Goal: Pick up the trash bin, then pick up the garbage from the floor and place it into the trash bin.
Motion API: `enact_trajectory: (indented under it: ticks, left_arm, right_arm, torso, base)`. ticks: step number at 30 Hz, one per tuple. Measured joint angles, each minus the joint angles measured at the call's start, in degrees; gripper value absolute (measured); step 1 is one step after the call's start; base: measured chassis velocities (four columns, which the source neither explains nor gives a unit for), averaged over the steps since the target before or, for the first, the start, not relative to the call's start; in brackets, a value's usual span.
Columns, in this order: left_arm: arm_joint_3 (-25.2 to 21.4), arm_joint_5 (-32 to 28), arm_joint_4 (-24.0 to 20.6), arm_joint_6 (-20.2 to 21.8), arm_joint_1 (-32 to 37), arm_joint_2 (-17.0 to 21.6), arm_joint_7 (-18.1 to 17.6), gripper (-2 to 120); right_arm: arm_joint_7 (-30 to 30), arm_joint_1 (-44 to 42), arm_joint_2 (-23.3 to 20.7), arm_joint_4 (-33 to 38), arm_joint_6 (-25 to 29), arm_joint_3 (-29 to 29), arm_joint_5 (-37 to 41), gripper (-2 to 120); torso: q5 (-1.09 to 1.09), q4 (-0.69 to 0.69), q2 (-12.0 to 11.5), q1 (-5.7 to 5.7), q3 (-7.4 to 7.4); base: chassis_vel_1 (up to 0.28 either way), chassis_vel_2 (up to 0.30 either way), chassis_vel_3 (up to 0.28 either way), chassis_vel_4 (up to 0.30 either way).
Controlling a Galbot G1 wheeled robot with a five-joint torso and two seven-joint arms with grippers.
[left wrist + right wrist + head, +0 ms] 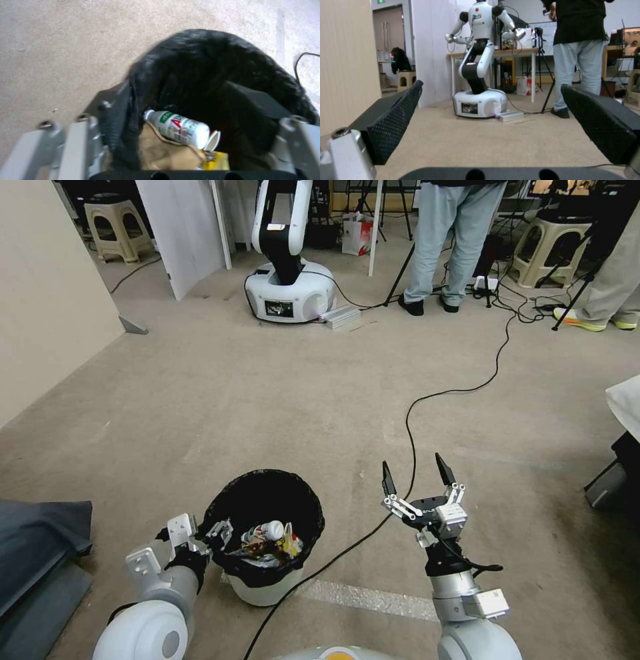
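Observation:
The trash bin (267, 587), a white bucket with a black bag (213, 57) over its rim, stands on the carpet in front of me. Garbage lies inside it: a small white bottle (180, 128), a brown paper bag (166, 152) and a yellow wrapper (216, 160). My left gripper (217, 533) sits at the bin's left rim. Its fingers are apart, one outside the bag and one inside. My right gripper (415, 470) hangs open and empty in the air to the right of the bin, pointing forward.
A black cable (410, 447) snakes over the carpet past the bin. Another white robot (287, 280) and a person's legs (447, 240) stand at the back. A beige wall (47, 293) runs on the left. Grey cloth (40, 553) lies at lower left, a dark object (620, 473) at right.

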Motion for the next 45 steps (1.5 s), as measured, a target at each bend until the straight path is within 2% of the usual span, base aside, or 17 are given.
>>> enact_trajectory:
  ticks: [1,5,8,13,16,17,20,21,24,25,27,28,29,30,33,37,45]
  left_arm:
    - [0.0,0.0,0.0,0.0,0.0,0.0,0.0,76]
    - [-0.3,0.5,0.1,-1.1,-0.1,0.1,0.8,94]
    - [-0.4,1.2,0.2,-2.4,0.1,0.2,1.7,99]
    - [0.1,4.4,-0.1,-6.3,1.2,0.2,3.2,100]
    - [0.6,11.3,-2.1,-10.7,3.2,0.4,4.8,100]
    - [0.6,11.3,-2.1,-10.7,3.2,0.4,4.8,100]
    - [1.1,24.5,-3.5,-18.0,5.4,0.7,9.2,100]
    - [1.1,24.5,-3.5,-18.0,5.4,0.7,9.2,100]
    - [2.6,32.8,-3.2,-25.6,7.3,0.6,13.2,100]
    - [2.6,32.8,-3.2,-25.6,7.3,0.6,13.2,100]
    - [3.4,36.2,-1.8,-31.4,8.5,0.1,14.5,100]
    - [3.7,38.7,-0.3,-36.6,8.9,-0.2,14.9,100]
    - [3.9,40.0,0.7,-39.5,9.2,-0.4,15.1,100]
    - [3.9,40.0,0.7,-39.5,9.2,-0.4,15.1,100]
    - [4.6,42.2,3.8,-46.3,9.9,-0.7,15.5,100]
    - [4.9,44.1,6.2,-50.7,10.4,-1.2,15.0,100]
    - [4.9,45.3,7.1,-52.0,10.5,-1.4,13.9,100]
  right_arm:
    - [0.0,0.0,0.0,0.0,0.0,0.0,0.0,100]
    - [0.0,0.0,0.0,-0.1,0.0,-0.2,-0.1,100]
    - [-0.1,0.0,0.1,-0.1,0.0,-0.3,-0.2,100]
    - [0.0,-0.1,0.1,-0.1,0.0,-0.3,-0.4,100]
    - [0.7,-0.2,0.4,0.1,-0.1,-0.3,-0.5,100]
    - [0.7,-0.2,0.4,0.1,-0.1,-0.3,-0.5,100]
    - [1.9,-1.1,1.1,0.7,0.1,0.0,-1.4,100]
    - [1.9,-1.1,1.1,0.7,0.1,0.0,-1.4,100]
    - [3.6,-2.1,1.9,1.4,0.5,0.3,-3.1,100]
    - [3.6,-2.1,1.9,1.4,0.5,0.3,-3.1,100]
    - [4.9,-2.6,2.4,1.8,0.4,0.4,-4.7,100]
    - [5.4,-2.9,2.7,2.0,0.4,0.4,-5.4,100]
    - [5.7,-3.2,3.0,2.0,0.4,0.3,-5.9,100]
    - [5.7,-3.2,3.0,2.0,0.4,0.3,-5.9,100]
    - [6.4,-3.8,3.8,2.0,0.4,0.0,-6.9,100]
    - [6.7,-4.0,4.7,1.3,0.4,-0.1,-8.0,100]
    - [7.2,-4.1,5.1,0.8,0.4,-0.1,-8.9,100]
  torso:
    - [0.00,0.00,0.0,0.00,0.00]
    - [0.00,0.00,0.0,0.00,0.00]
    - [0.00,0.00,0.0,0.00,0.00]
    - [-0.01,0.00,0.0,0.00,0.00]
    - [0.00,0.00,0.0,0.00,0.00]
    - [0.00,0.00,0.0,0.00,0.00]
    - [0.01,0.01,0.0,0.00,0.00]
    - [0.01,0.01,0.0,0.00,0.00]
    - [0.01,-0.01,0.0,0.00,0.00]
    - [0.01,-0.01,0.0,0.00,0.00]
    - [-0.01,0.00,0.0,0.00,0.00]
    - [0.01,0.01,0.0,0.00,0.00]
    - [0.00,0.00,0.0,0.00,0.00]
    - [0.00,0.00,0.0,0.00,0.00]
    - [0.00,0.00,0.0,0.00,0.00]
    - [0.00,0.00,0.0,0.00,0.00]
    - [0.00,0.00,0.0,0.00,0.00]
  base:
    - [0.000,0.000,0.000,0.000]
    - [0.000,0.000,0.000,0.000]
    - [0.000,0.000,0.000,0.000]
    - [0.000,0.000,0.000,0.000]
    - [0.000,0.000,0.000,0.000]
    - [0.000,0.000,0.000,0.000]
    - [0.000,0.000,0.000,0.000]
    - [0.000,0.000,0.000,0.000]
    - [0.000,0.000,0.000,0.000]
    - [0.000,0.000,0.000,0.000]
    - [0.000,0.000,0.000,0.000]
    - [0.000,0.000,0.000,0.000]
    - [0.000,0.000,0.000,0.000]
    - [0.000,0.000,0.000,0.000]
    - [0.000,0.000,0.000,0.000]
    - [0.000,0.000,0.000,0.000]
    - [0.000,0.000,0.000,0.000]
